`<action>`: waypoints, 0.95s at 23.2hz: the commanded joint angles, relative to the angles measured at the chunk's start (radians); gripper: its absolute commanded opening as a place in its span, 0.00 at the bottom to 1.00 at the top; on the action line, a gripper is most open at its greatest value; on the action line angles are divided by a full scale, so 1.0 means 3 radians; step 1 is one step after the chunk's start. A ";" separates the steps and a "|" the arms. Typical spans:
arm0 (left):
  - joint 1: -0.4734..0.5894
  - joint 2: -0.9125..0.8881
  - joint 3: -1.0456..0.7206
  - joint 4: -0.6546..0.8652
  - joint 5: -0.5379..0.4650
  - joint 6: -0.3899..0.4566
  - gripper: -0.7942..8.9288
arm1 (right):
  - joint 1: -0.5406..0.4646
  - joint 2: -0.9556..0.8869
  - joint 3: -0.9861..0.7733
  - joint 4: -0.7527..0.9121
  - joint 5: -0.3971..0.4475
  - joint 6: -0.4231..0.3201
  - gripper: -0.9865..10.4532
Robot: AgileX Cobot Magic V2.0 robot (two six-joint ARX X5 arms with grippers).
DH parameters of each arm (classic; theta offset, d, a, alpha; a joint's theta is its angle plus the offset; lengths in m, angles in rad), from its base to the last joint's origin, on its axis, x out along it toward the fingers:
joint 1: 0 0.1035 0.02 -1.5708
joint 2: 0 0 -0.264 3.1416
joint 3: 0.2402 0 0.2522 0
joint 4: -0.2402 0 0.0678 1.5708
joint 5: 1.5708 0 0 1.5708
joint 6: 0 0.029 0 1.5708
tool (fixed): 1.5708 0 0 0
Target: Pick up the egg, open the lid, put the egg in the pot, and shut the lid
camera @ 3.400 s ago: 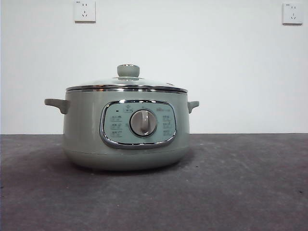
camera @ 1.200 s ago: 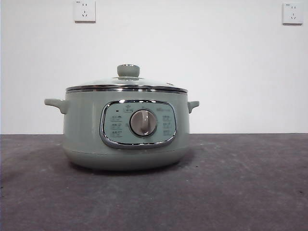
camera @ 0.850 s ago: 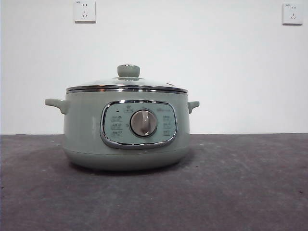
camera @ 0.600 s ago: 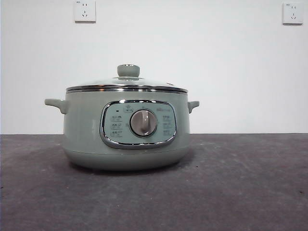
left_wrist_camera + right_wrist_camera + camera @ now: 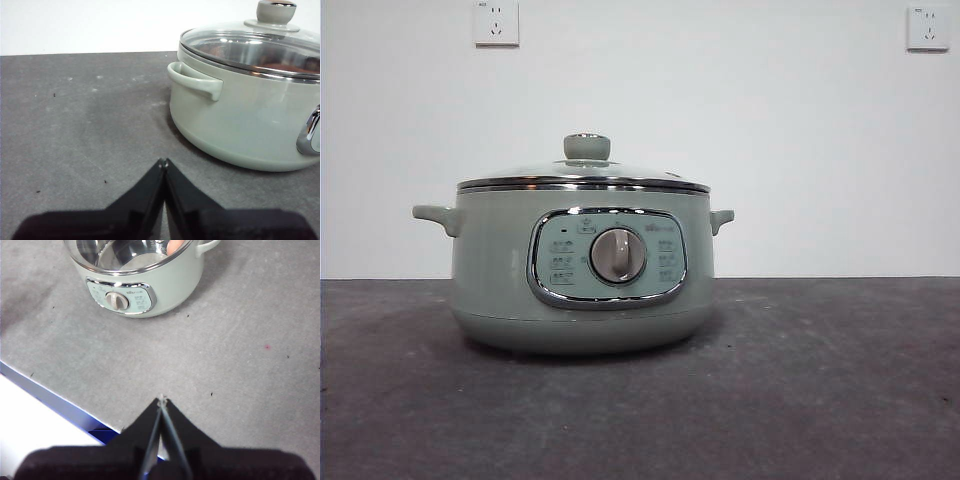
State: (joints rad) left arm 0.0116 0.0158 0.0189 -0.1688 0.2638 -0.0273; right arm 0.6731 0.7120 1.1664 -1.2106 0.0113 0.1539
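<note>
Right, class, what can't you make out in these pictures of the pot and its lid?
- Egg: the right wrist view shows only an orange patch under the lid, cut off by the picture's edge, so I'm unsure. In the front view the pot wall hides it.
- Left wrist view: a brown blur behind glare on the glass.
- Panel labels: too small to read.

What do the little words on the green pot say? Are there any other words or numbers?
Control panel of the round pale sage-green electric pot: small printed labels around the silver dial, too small and blurred to read.
White wall sockets: no readable text.
Nothing else carries words or numbers.
</note>
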 commanded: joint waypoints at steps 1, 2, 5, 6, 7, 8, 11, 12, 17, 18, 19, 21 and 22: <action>0.0013 0.0001 -0.0025 0.0025 -0.0008 -0.0020 0.08 | -0.0085 -0.0043 -0.0033 0.0113 0.0149 -0.0197 0.09; 0.0013 0.0001 -0.0025 0.0025 -0.0008 -0.0020 0.08 | -0.0217 -0.0125 -0.0043 0.0244 0.0189 -0.0340 0.09; 0.0013 0.0001 -0.0025 0.0025 -0.0008 -0.0020 0.08 | -0.0801 -0.0429 -0.0243 0.0904 -0.0212 -0.0535 0.09; 0.0013 0.0001 -0.0025 0.0024 -0.0008 -0.0020 0.08 | -0.1058 -0.0598 -0.0411 0.1162 -0.0361 -0.0558 0.09; 0.0011 0.0001 -0.0025 0.0025 -0.0008 -0.0020 0.08 | -0.1278 -0.0759 -0.0605 0.1389 -0.0406 -0.0610 0.09; 0.0013 0.0001 -0.0025 0.0024 -0.0008 -0.0020 0.08 | -0.1474 -0.0923 -0.0839 0.1630 -0.0403 -0.0664 0.09; 0.0013 0.0001 -0.0025 0.0025 -0.0008 -0.0020 0.08 | -0.1888 -0.1377 -0.1651 0.2380 -0.0415 -0.0768 0.09; 0.0011 0.0001 -0.0025 0.0025 -0.0008 -0.0020 0.08 | -0.1979 -0.1537 -0.1971 0.2656 -0.0413 -0.0776 0.09; 0.0013 0.0003 -0.0025 0.0025 -0.0008 -0.0020 0.08 | -0.2079 -0.1930 -0.2828 0.3245 -0.0409 -0.0778 0.09; 0.0011 0.0005 -0.0025 0.0025 -0.0009 -0.0020 0.08 | -0.2079 -0.2014 -0.3011 0.3318 -0.0409 -0.0776 0.09; 0.0013 0.0010 -0.0025 0.0024 -0.0009 -0.0020 0.08 | -0.2079 -0.2075 -0.3136 0.3349 -0.0411 -0.0774 0.09; 0.0013 0.0014 -0.0025 0.0024 -0.0008 -0.0020 0.08 | -0.2079 -0.2205 -0.3384 0.3362 -0.0412 -0.0746 0.09; 0.0013 0.0014 -0.0025 0.0024 -0.0008 -0.0020 0.08 | -0.2079 -0.2258 -0.3474 0.3362 -0.0412 -0.0707 0.09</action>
State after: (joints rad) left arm 0.0116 0.0196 0.0189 -0.1688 0.2638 -0.0277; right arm 0.0509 0.0460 0.1474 -0.2169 -0.1097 -0.0700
